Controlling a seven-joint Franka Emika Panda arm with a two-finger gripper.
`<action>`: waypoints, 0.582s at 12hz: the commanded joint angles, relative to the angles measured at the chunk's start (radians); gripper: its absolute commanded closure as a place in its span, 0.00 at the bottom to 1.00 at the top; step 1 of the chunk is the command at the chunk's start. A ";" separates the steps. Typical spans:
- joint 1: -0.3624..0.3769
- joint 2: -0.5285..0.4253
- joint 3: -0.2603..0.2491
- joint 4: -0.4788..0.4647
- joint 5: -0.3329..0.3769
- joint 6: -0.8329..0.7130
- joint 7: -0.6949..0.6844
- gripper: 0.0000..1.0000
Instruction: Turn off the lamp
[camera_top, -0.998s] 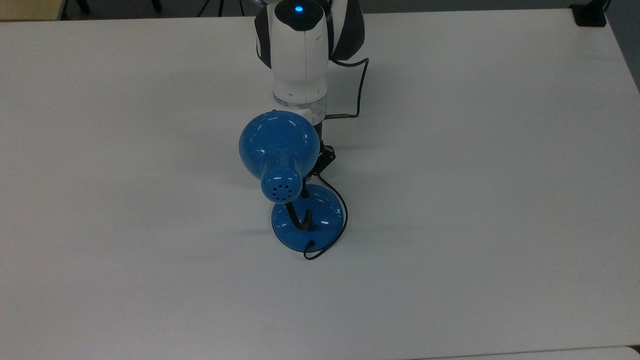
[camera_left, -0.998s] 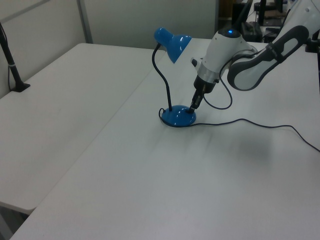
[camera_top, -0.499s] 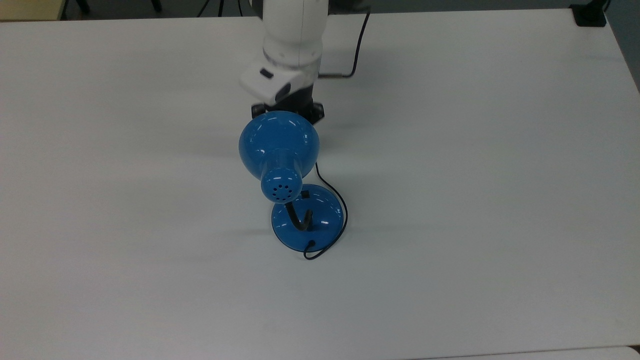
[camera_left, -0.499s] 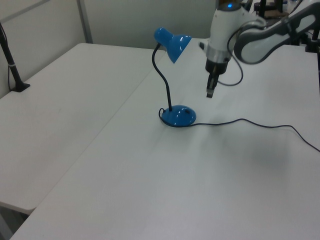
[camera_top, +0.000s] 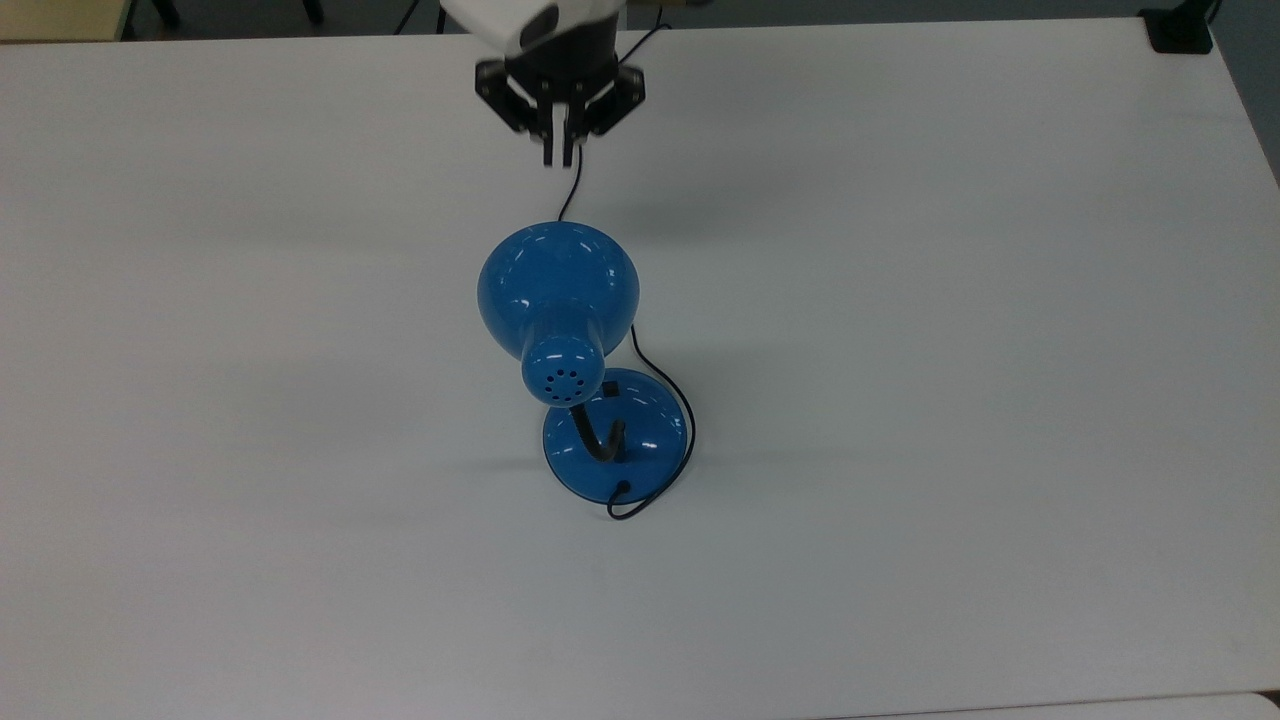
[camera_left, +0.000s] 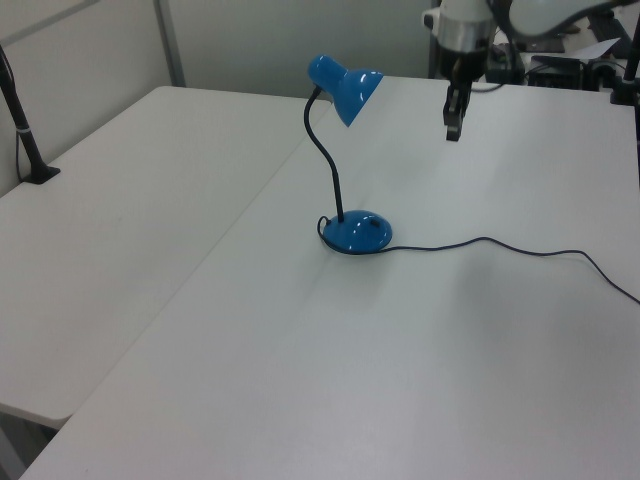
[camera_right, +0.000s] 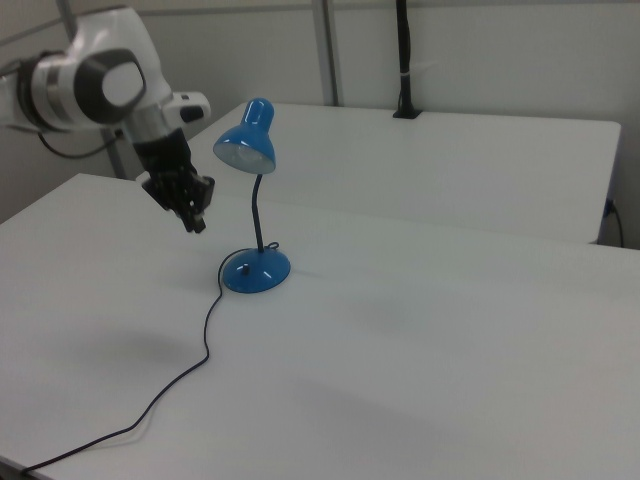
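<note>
Lamp (camera_top: 585, 350): glossy blue desk model, standing upright on the white table (camera_top: 950, 350), roughly mid-surface.

Parts, placed relative to the base (camera_top: 640, 440):
- Base: round, domed, blue, resting flat on the table.
- Gooseneck (camera_left: 325, 160): black, rising from the base and curving over at the top.
- Shade (camera_left: 346, 86): bell-shaped with vent holes at its narrow end, held high above the base and leaning out past it toward the arm's side.
- Switch (camera_top: 611, 389): small, black, on the dome of the base on the side under the shade.
- Cord (camera_left: 500, 245): thin, black, looping beside the base and then trailing away across the table.

Handling, by judgement: light overall, the base probably weighted enough to stay put under a gentle press but liable to slide on the smooth table if pushed sideways. The glossy dome looks slippery. The gooseneck is likely bendable, the shade thin and easily knocked. No need to grasp anything; the contact point is the switch, pressed downward with a fingertip, approaching beneath the overhanging shade and avoiding the cord.

Gripper (camera_top: 558, 152): raised above the table, well apart from the base and beyond the shade, over the trailing cord in the top view. Fingers drawn together or nearly so, holding nothing.

No glow visible in the shade in the right view.
</note>
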 joint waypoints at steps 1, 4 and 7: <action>0.003 -0.002 -0.006 0.169 0.035 -0.233 -0.003 0.39; 0.003 0.000 -0.005 0.203 0.033 -0.249 0.001 0.00; -0.004 -0.002 -0.008 0.203 0.030 -0.250 0.001 0.00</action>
